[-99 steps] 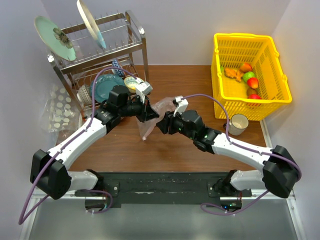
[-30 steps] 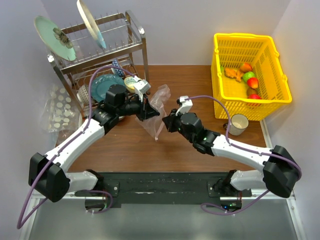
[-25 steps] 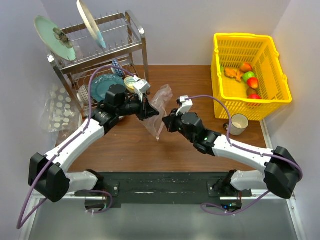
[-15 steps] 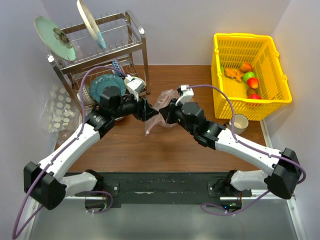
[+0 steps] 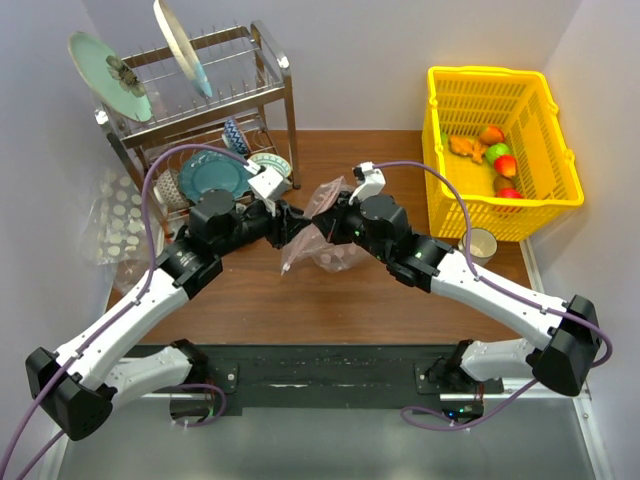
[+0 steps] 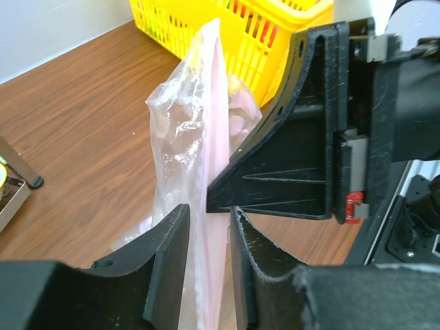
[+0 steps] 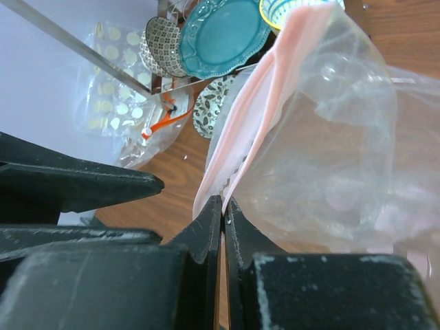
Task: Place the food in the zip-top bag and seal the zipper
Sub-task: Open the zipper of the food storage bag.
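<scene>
The food (image 5: 497, 155) lay in the yellow basket (image 5: 487, 72) at the far right of the desk (image 5: 380, 290), well apart from the zip-top bag (image 5: 325, 240) held at mid-desk. The right fingers (image 7: 203, 237) had just closed, pinching the pink zipper (image 7: 254, 117). The left fingers (image 6: 165, 268) had released and stood slightly spread astride the bag's edge, likely regrasping to open the mouth.

I am counting one held zip-top bag (image 5: 325, 235), one yellow basket (image 5: 486, 72), at least five food pieces (image 5: 497, 152), one white mug (image 5: 477, 248), two upright plates (image 5: 108, 75).
</scene>
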### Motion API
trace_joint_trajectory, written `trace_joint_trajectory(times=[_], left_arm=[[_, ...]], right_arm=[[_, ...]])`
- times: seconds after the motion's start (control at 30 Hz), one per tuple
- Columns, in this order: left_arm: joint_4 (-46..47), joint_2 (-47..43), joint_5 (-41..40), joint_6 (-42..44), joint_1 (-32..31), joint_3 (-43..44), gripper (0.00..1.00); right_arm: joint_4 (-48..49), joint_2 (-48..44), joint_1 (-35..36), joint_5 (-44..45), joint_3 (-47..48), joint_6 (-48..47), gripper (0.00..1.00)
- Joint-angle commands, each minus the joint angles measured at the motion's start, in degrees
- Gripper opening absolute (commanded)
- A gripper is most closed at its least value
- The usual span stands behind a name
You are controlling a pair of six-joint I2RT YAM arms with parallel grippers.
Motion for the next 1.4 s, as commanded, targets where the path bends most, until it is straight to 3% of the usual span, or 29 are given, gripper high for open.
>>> trace_joint_trajectory(times=[0.0,0.63,0.77,0.83,0.93,1.37], left_arm=[[1.28,0.60,-2.52,2.56,-0.86,0.19,0.34],[-2.24,4.56,-3.48,4.76,-2.70,2.12,0.29],[-3.03,5.09,-4.62,5.02,-2.79,2.48,0.20],[-3.38,5.35,-5.06,5.11,-2.88,2.74,0.09],[-4.00,5.79,-5.41,5.11,-2.79,3.18,0.00],[-5.49,6.49,-7.08,3.27,-2.71,4.23,0.00]], right_arm=[[0.50,-0.68,0.22,-1.40,1.19,1.93,0.02],[-0.47,-3.14,0.39,-3.16,2.07,3.95,0.03],[-1.43,-4.28,0.30,-3.42,2.16,4.13,0.03],[-1.70,-4.98,0.30,-3.68,2.16,4.13,0.03],[-3.36,-6.21,0.30,-3.60,1.98,4.04,0.03],[-16.89,-11.84,0.30,8.88,-6.36,0.61,0.03]])
